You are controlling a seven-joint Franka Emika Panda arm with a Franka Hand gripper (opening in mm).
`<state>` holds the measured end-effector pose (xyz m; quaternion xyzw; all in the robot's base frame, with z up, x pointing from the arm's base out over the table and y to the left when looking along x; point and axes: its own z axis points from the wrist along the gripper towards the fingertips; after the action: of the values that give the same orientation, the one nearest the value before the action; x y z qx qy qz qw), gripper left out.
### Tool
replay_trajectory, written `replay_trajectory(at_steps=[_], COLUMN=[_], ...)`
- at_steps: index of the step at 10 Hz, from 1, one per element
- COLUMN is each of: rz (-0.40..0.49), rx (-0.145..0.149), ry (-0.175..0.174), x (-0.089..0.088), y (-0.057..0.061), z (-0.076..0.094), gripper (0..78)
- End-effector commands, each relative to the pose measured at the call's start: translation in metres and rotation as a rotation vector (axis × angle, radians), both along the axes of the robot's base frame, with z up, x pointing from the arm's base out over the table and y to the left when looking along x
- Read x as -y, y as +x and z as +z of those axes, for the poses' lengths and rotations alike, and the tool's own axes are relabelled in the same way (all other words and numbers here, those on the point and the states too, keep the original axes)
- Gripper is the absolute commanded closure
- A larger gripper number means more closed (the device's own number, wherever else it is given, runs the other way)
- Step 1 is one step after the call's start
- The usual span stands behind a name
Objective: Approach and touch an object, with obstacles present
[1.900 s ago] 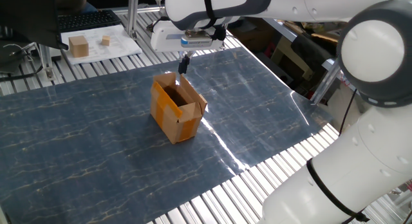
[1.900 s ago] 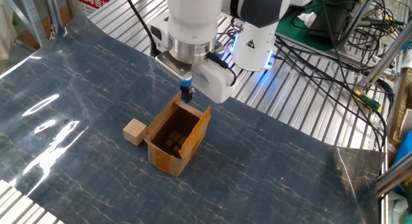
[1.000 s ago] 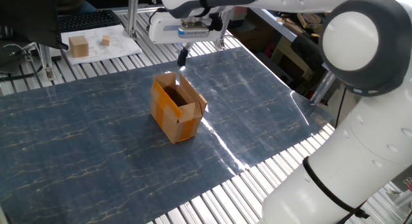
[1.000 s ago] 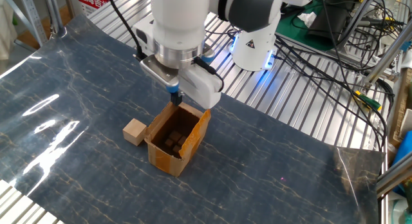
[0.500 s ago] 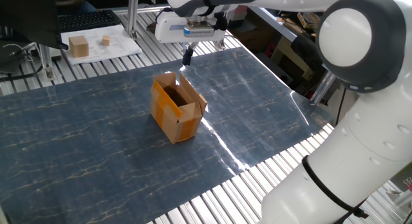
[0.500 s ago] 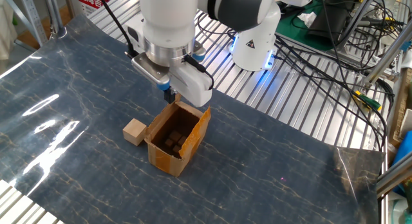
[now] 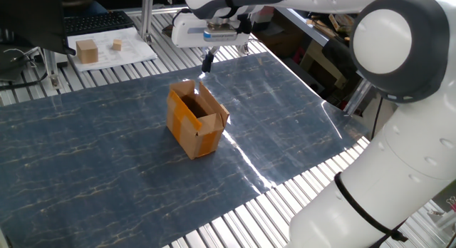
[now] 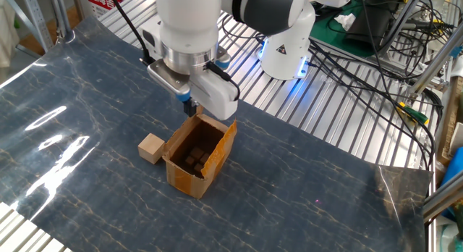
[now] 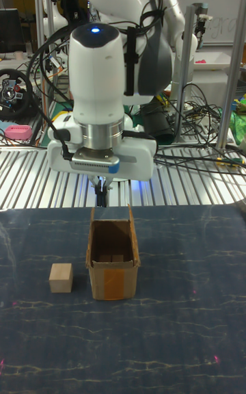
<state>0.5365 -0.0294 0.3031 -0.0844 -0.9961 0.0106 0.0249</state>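
The object, a small brown cardboard box [image 7: 196,125] with open top flaps and orange-tan tape, stands on the blue mat. It also shows in the other fixed view [image 8: 197,155] and in the tall fixed view [image 9: 113,261]. My gripper [image 7: 207,64] hangs point-down just behind and slightly above the box's rear flap, fingers pressed together with nothing between them. The other fixed view puts the gripper [image 8: 189,107] at the box's far left corner. The tall view shows the gripper [image 9: 101,198] a little above the rear flap's left end. I see no clear contact.
A light wooden cube [image 8: 151,148] lies on the mat just left of the box, also in the tall view [image 9: 61,278]. Small dark cubes [image 8: 194,159] sit inside the box. Two wooden cubes [image 7: 87,50] rest on paper beyond the mat. Cables lie behind the robot base [image 8: 286,53].
Over the last two seconds my gripper slid level along the box's rear edge toward its far corner. In the last half second nothing moved.
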Motion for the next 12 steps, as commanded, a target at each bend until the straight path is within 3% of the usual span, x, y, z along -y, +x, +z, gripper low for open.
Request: replay_trajectory(at_steps=[1, 3, 5, 12], rz=[-0.064, -0.158, -0.193, -0.170], rx=[0.002, -0.017, -0.038, -0.043], ry=[-0.021, -0.036, -0.044, -0.040], x=[0.0004, 0.0004, 0.0004, 0.0004], y=[0.0005, 0.0005, 0.0005, 0.0005], z=[0.0014, 0.0014, 0.0014, 0.0014], gripper=[77.6, 77.6, 77.6, 77.6])
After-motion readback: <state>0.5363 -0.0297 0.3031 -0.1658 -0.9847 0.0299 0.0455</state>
